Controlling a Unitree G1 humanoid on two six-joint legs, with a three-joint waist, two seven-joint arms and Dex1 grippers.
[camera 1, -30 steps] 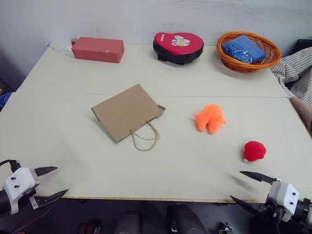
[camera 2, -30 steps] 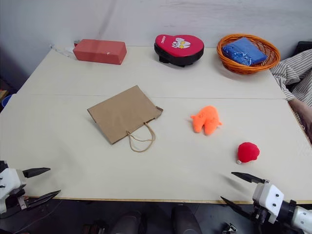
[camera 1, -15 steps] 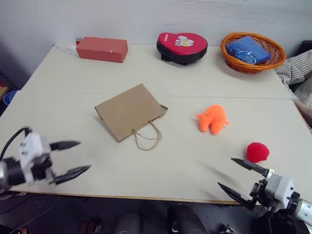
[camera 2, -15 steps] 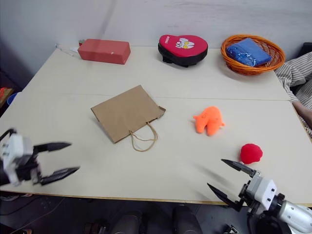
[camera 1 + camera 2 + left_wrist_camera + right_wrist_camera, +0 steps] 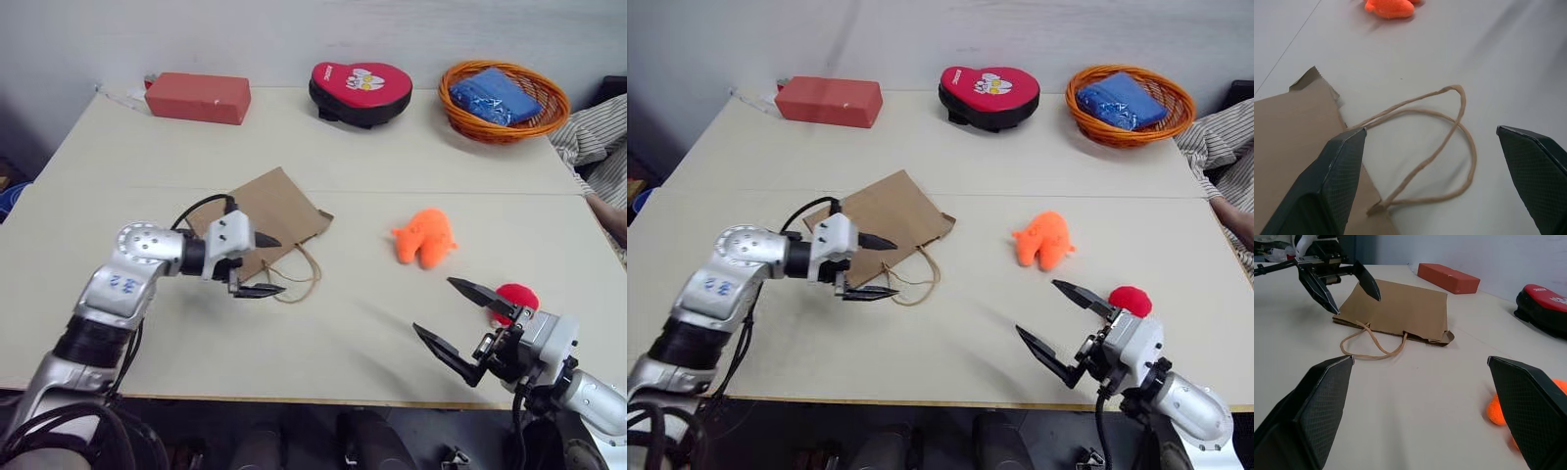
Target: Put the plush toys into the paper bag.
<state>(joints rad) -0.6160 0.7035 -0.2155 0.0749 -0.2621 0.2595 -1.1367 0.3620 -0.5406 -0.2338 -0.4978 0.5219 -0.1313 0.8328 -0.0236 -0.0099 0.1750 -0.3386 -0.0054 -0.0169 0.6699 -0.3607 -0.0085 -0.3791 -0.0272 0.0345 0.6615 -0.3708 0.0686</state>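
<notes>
1. The broad cream-white table (image 5: 323, 147) carries everything, with a seam line running across its middle.
2. The plain brown kraft paper bag (image 5: 284, 208) lies flat near the table's centre, its mouth edge and twisted paper-cord loop handles (image 5: 1449, 142) turned toward the robot's side.
3. The left gripper (image 5: 263, 264) hovers over the bag's near edge, just beside the handles, its two black fingers spread wide and holding nothing.
4. The right gripper (image 5: 458, 319) hangs above the near right part of the table, its jaws also wide apart and empty, the upper fingertip close to the red toy; whether it touches cannot be told.
5. The round orange wicker basket (image 5: 453, 99) sits at the far right edge of the table and holds a crumpled blue packet (image 5: 496, 95).
6. The red heart-shaped pad with a black rim (image 5: 359, 91) lies at the far edge, to the left of the basket.
7. The red rectangular box (image 5: 197, 98) rests at the far left edge.
8. The fuzzy orange plush animal with stubby legs (image 5: 424, 236) lies on the table to the right of the bag, well apart from it.
9. The small round red plush toy (image 5: 520, 295) sits nearer the robot on the right, partly behind the right gripper.
10. A person's striped sleeve (image 5: 586, 145) shows at the right edge of the table.
</notes>
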